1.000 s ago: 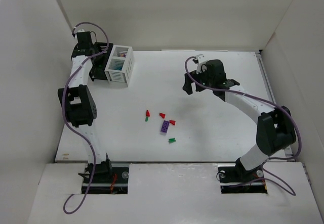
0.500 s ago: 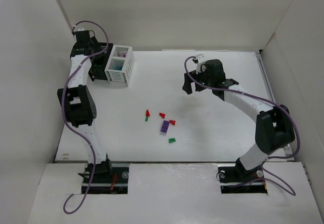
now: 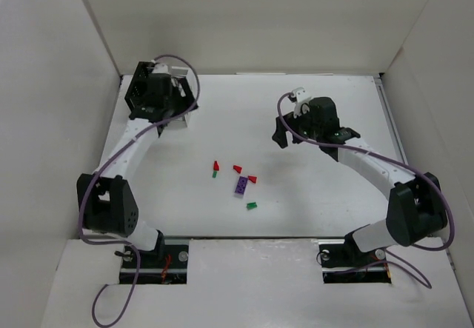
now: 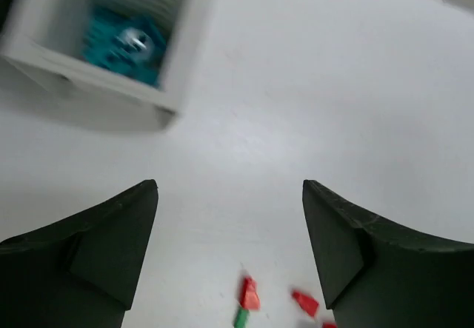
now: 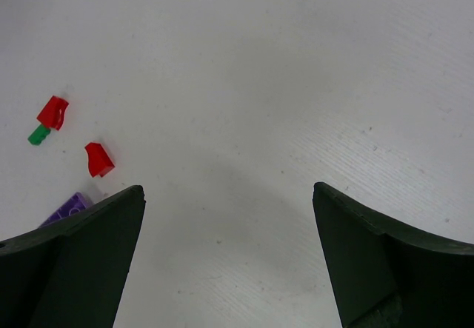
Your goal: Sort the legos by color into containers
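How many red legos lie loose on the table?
3 red legos: one touching a green bit at the left, one in the middle, one at the right by the purple brick. More may be hidden in the white bin.

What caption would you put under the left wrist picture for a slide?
White bin holding teal legos at upper left; a red lego beside a green lego on the table below.

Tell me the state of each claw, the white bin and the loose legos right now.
Left claw: open, empty.
Right claw: open wide, empty.
White bin: upright, teal legos inside.
Purple brick: loose on the table, unsorted.
Red wedges: loose, unsorted.
Green piece: loose, unsorted.
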Controlling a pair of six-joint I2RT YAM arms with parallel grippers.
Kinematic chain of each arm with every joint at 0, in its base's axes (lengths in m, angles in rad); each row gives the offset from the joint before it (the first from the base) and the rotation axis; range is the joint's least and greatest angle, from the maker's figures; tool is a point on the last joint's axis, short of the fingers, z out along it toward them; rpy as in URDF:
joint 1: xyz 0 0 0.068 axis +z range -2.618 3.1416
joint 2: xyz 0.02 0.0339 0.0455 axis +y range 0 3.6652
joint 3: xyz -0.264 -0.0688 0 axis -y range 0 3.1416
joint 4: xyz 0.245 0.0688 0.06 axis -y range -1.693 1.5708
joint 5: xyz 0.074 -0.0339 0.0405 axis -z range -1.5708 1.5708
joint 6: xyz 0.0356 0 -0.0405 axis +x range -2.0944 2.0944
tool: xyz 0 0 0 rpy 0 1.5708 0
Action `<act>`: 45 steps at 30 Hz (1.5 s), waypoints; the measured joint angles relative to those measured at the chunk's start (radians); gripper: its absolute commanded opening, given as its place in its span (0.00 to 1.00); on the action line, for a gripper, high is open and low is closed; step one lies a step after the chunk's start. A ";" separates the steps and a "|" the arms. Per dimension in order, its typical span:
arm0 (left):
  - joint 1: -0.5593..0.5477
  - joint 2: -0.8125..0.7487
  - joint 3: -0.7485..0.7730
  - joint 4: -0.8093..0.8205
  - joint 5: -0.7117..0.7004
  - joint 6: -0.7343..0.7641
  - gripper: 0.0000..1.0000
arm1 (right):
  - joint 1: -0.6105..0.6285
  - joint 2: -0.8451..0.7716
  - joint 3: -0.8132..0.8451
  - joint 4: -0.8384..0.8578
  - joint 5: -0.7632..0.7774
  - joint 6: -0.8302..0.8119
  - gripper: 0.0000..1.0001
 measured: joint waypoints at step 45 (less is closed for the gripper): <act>-0.512 0.047 -0.439 -0.059 -0.241 -0.241 0.22 | 0.003 -0.113 -0.138 -0.011 -0.075 -0.037 1.00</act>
